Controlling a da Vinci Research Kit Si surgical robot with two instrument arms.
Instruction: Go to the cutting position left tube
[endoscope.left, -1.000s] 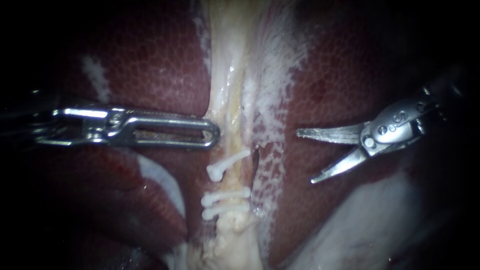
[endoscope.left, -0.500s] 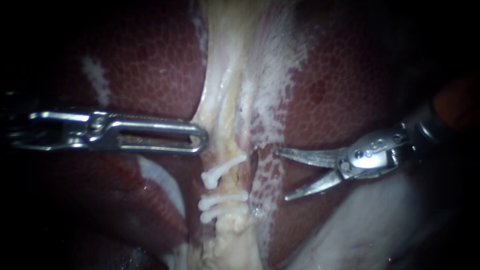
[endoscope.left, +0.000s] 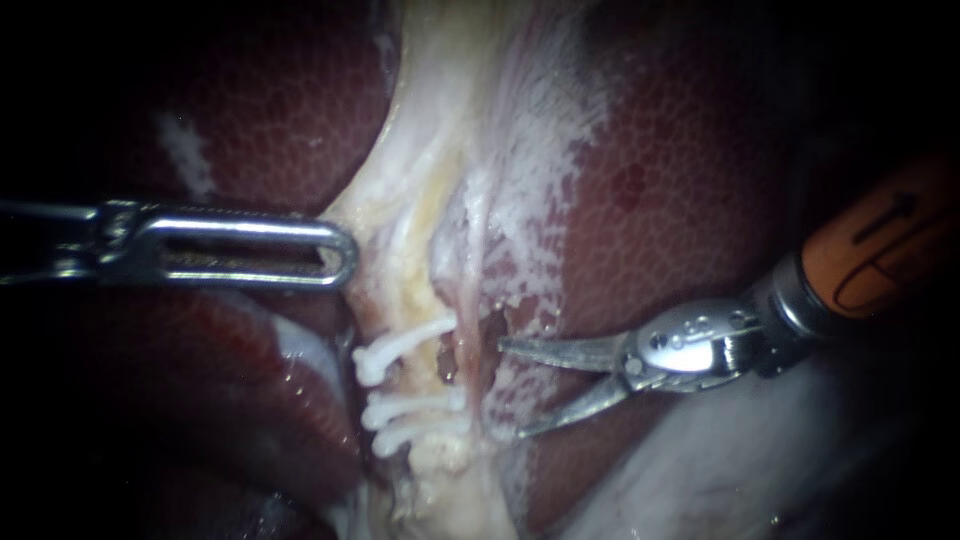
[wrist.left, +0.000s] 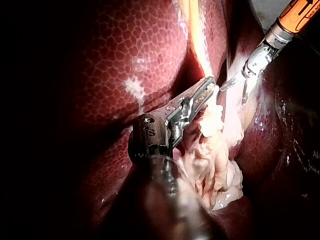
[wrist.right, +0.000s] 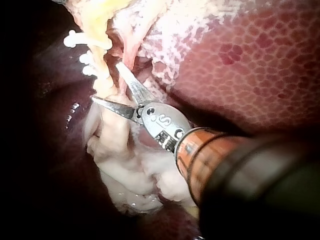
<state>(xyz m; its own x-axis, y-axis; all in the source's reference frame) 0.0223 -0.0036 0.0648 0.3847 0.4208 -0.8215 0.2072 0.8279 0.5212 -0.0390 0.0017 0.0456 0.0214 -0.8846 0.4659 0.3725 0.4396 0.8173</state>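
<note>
White clips cross the left tube, a yellowish strand in the pale tissue that runs down between lobes of liver. One clip sits above and two sit close together below.

I judge the tube to be limp, wet and easily torn, so it should not be tugged. The place to take it is the bare stretch between the upper clip and the lower pair.

The tool of my right instrument, two curved blades, stands wide apart and holds nothing. Its tips are just beside a pinkish strand to the right of the clipped tube. The tool of my left instrument is closed on the edge of the pale tissue, drawing it taut.

Only the endoscope view shows the gap between the clips squarely. The left wrist view confirms that grip, and the right wrist view shows the blades pointing toward the clips.
</note>
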